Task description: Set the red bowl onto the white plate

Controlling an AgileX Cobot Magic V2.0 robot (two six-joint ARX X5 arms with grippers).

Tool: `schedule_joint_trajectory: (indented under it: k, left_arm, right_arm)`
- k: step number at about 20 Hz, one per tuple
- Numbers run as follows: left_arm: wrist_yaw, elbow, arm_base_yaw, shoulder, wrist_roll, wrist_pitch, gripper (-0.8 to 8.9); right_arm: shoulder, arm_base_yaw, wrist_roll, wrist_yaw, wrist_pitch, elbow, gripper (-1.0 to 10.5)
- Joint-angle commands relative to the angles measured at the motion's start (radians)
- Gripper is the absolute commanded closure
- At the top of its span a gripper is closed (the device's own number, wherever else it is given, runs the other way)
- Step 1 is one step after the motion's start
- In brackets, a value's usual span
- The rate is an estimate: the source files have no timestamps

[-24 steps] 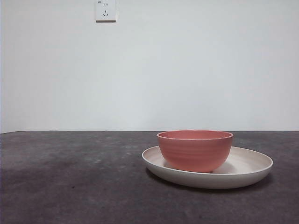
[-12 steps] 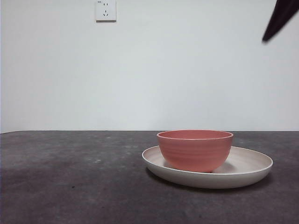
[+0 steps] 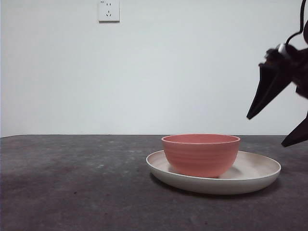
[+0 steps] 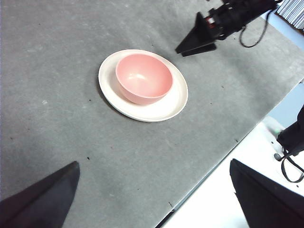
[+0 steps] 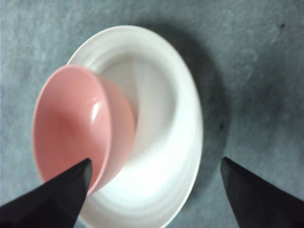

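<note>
The red bowl point(image 3: 200, 155) stands upright inside the white plate point(image 3: 257, 169), toward the plate's left side, on the dark table. My right gripper point(image 3: 266, 131) hangs open in the air at the right of the front view, above and beside the plate's right rim, touching nothing. Its own wrist view looks down on the bowl point(image 5: 71, 128) and the plate point(image 5: 166, 118) between its spread jaws point(image 5: 156, 160). My left gripper point(image 4: 154, 164) is open, empty and high above the table. From there the bowl point(image 4: 142, 76), the plate point(image 4: 176, 102) and the right gripper point(image 4: 181, 51) all show.
A wall socket point(image 3: 109, 10) sits high on the white wall behind the table. The table's edge point(image 4: 213, 159) runs near the plate, with a white surface and black cables point(image 4: 289, 156) beyond it.
My right gripper has come down from the top right corner to just above the plate's right side. The bowl and the plate have not moved.
</note>
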Motion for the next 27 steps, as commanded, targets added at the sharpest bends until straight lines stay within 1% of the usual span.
schedule_joint_trajectory:
  k: [1, 3, 6, 10, 12, 13, 15, 18, 22, 24, 27]
  left_arm:
    - [0.002, 0.01, -0.006, 0.002, -0.002, 0.013, 3.11]
    - [0.002, 0.01, -0.006, 0.002, -0.002, 0.013, 3.11]
    - [0.002, 0.01, -0.006, 0.002, -0.002, 0.013, 3.11]
    - [0.002, 0.01, -0.006, 0.002, -0.002, 0.013, 3.11]
    - [0.002, 0.01, -0.006, 0.002, -0.002, 0.013, 3.11]
    - [0.002, 0.01, -0.006, 0.002, -0.002, 0.013, 3.11]
    - [0.002, 0.01, -0.006, 0.002, -0.002, 0.013, 3.11]
    - [0.002, 0.01, -0.006, 0.002, -0.002, 0.013, 3.11]
    - [0.002, 0.01, -0.006, 0.002, -0.002, 0.012, 3.11]
    - [0.002, 0.01, -0.006, 0.002, -0.002, 0.013, 3.11]
    - [0.002, 0.01, -0.006, 0.002, -0.002, 0.013, 3.11]
  right_arm:
    - [0.065, 0.004, 0.029, -0.003, 0.041, 0.016, 5.6]
    - [0.111, 0.009, 0.04, -0.003, 0.064, 0.016, 6.2]
    - [0.164, 0.02, 0.039, -0.005, 0.078, 0.016, 6.4]
    - [0.21, 0.039, 0.04, -0.003, 0.086, 0.016, 7.6]
    - [0.22, 0.05, 0.043, 0.01, 0.087, 0.016, 8.8]
    - [0.224, 0.056, 0.048, 0.032, 0.087, 0.016, 9.4]
    - [0.225, 0.064, 0.071, 0.086, 0.088, 0.016, 9.4]
    - [0.225, 0.069, 0.098, 0.079, 0.09, 0.024, 9.4]
    - [0.225, 0.094, 0.166, 0.076, 0.06, 0.088, 9.4]
    - [0.225, 0.128, 0.183, 0.076, 0.032, 0.147, 9.4]
    - [0.226, 0.188, 0.231, 0.08, 0.011, 0.227, 9.4]
